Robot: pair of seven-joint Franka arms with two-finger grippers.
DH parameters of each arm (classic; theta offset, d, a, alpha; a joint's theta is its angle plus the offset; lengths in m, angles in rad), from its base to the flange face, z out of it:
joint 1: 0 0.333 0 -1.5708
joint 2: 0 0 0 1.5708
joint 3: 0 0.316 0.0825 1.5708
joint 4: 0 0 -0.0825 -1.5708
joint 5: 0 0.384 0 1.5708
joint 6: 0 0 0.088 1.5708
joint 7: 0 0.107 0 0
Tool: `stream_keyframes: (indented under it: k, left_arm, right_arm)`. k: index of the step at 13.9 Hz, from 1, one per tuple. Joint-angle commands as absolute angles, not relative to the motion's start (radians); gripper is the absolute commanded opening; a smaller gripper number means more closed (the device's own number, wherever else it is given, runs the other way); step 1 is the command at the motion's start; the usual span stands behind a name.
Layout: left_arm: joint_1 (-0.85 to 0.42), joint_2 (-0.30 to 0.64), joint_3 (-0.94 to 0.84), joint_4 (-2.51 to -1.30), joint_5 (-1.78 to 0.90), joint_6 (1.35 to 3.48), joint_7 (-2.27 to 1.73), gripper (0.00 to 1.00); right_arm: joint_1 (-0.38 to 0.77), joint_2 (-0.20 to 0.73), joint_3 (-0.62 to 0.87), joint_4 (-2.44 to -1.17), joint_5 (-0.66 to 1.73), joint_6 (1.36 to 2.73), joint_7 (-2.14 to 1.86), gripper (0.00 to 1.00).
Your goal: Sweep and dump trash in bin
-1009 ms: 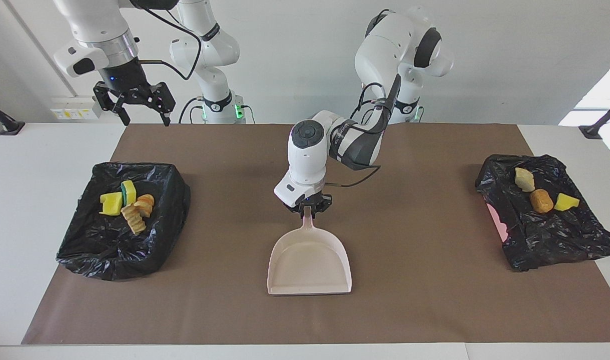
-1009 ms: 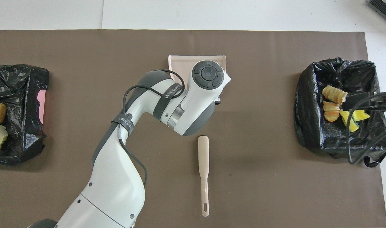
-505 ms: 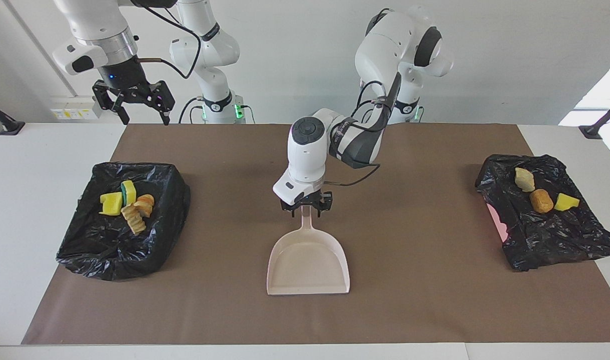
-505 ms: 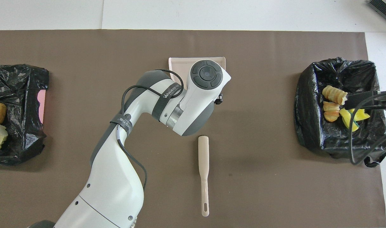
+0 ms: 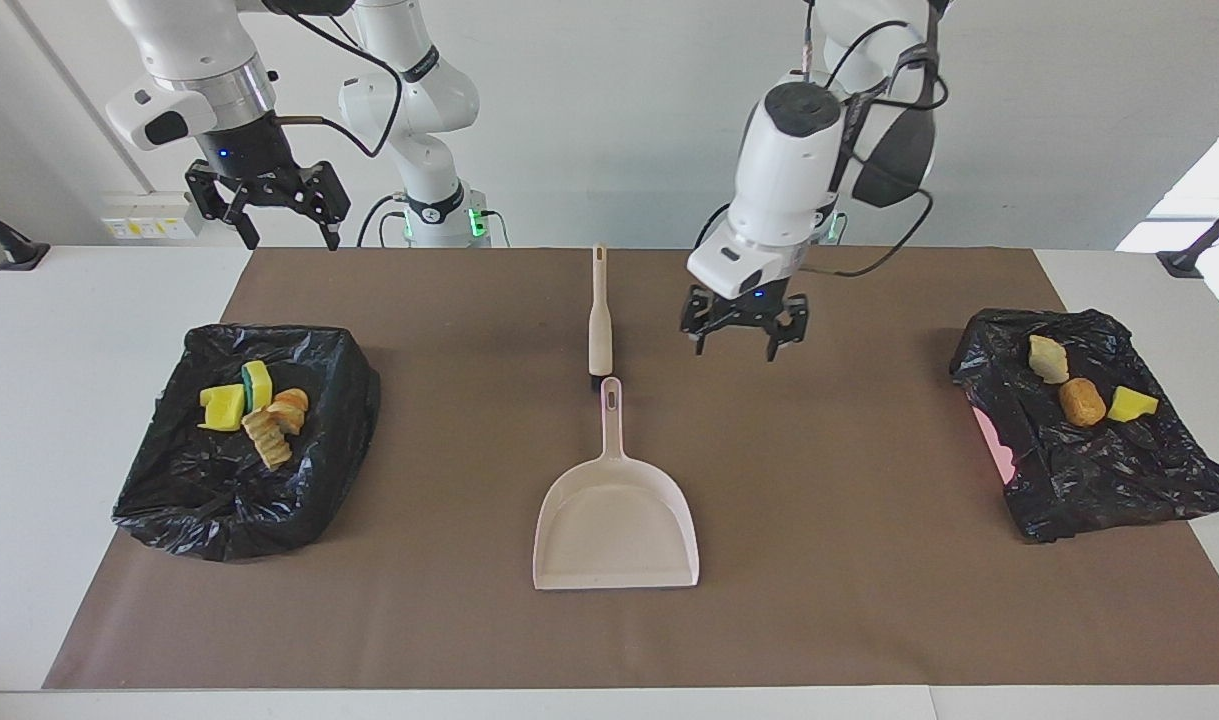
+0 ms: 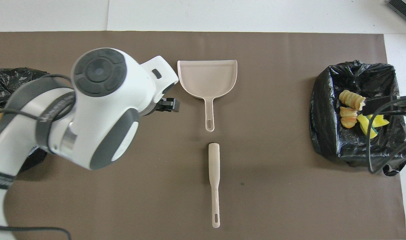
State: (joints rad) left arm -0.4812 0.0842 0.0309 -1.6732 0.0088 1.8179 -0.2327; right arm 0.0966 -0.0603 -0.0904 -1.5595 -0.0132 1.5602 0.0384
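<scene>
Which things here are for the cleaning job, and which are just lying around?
For the job:
- trash bits in one black bin
- trash bits in the other bin
- dustpan
- brush

Just there:
- brown mat

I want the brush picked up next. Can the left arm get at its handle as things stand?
Probably yes. The left gripper hangs open over bare mat beside the brush, which lies flat with its handle clear; the dustpan lies apart from it, and the right gripper waits elsewhere.
</scene>
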Motion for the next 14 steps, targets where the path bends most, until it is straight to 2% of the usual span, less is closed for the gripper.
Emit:
stream_keyframes:
  k: [1, 5, 7, 11, 14]
  left_arm:
    - [-0.375, -0.070, 0.023, -1.781, -0.008, 1.729, -0.106, 1.00]
    - [-0.194, -0.139, 0.026, -1.749, -0.008, 1.639, 0.115, 1.00]
    - [-0.117, -0.143, 0.029, -1.676, -0.005, 1.559, 0.133, 1.00]
    - [-0.063, -0.083, 0.034, -1.505, -0.015, 1.418, 0.204, 1.00]
    - [-0.038, 0.023, 0.034, -1.320, -0.037, 1.306, 0.204, 1.00]
  right_arm:
    - [0.081, -0.066, -0.083, -1.557, 0.000, 1.551, 0.011, 1.00]
    - [0.081, -0.066, -0.083, -1.557, 0.000, 1.551, 0.011, 1.00]
    - [0.080, -0.067, -0.083, -1.557, 0.000, 1.552, 0.011, 1.00]
    - [0.080, -0.067, -0.084, -1.559, 0.000, 1.552, 0.011, 1.00]
    - [0.080, -0.067, -0.084, -1.559, 0.000, 1.551, 0.011, 1.00]
